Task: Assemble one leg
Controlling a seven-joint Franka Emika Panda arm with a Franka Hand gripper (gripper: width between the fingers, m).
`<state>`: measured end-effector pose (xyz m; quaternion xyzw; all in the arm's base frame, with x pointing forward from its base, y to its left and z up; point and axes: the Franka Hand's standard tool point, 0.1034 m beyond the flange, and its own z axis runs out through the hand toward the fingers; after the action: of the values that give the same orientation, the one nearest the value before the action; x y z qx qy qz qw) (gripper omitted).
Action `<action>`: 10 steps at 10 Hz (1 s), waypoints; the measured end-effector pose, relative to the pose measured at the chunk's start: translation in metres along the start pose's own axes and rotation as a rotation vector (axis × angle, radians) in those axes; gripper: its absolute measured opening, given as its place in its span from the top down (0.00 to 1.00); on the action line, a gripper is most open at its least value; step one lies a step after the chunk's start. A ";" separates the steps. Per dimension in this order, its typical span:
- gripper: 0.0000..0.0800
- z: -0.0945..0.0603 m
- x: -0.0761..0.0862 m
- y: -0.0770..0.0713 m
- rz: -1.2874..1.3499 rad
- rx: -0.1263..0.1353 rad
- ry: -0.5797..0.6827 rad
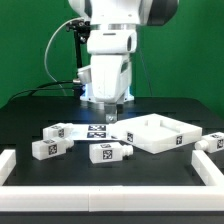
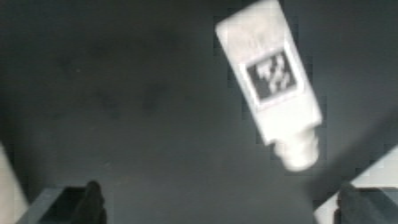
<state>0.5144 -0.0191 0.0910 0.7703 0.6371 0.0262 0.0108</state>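
Observation:
Several white legs with black-and-white tags lie on the dark table: two at the exterior view's left [image 1: 58,131] [image 1: 50,147], one in front [image 1: 110,152], one at the right [image 1: 208,143]. In the exterior view another tagged white piece [image 1: 97,129] lies left of my gripper [image 1: 108,114], which hangs a little above the table. In the wrist view one leg [image 2: 270,75] lies flat on the table with its rounded peg end [image 2: 299,150] toward my gripper [image 2: 222,205]. The two fingertips [image 2: 71,205] stand wide apart with nothing between them, clear of the leg.
The large flat white square panel with raised rim [image 1: 142,134] lies right of the gripper in the exterior view. White rails border the table at the left [image 1: 8,165], front [image 1: 110,200] and right [image 1: 210,170].

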 end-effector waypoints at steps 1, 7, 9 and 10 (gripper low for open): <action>0.19 0.000 0.002 0.000 0.028 0.000 0.001; 0.19 0.056 -0.021 -0.032 0.012 0.003 -0.007; 0.19 0.078 -0.027 -0.036 0.030 0.020 -0.006; 0.19 0.081 -0.029 -0.034 0.034 0.017 -0.005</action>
<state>0.4803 -0.0402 0.0074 0.7812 0.6240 0.0190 0.0051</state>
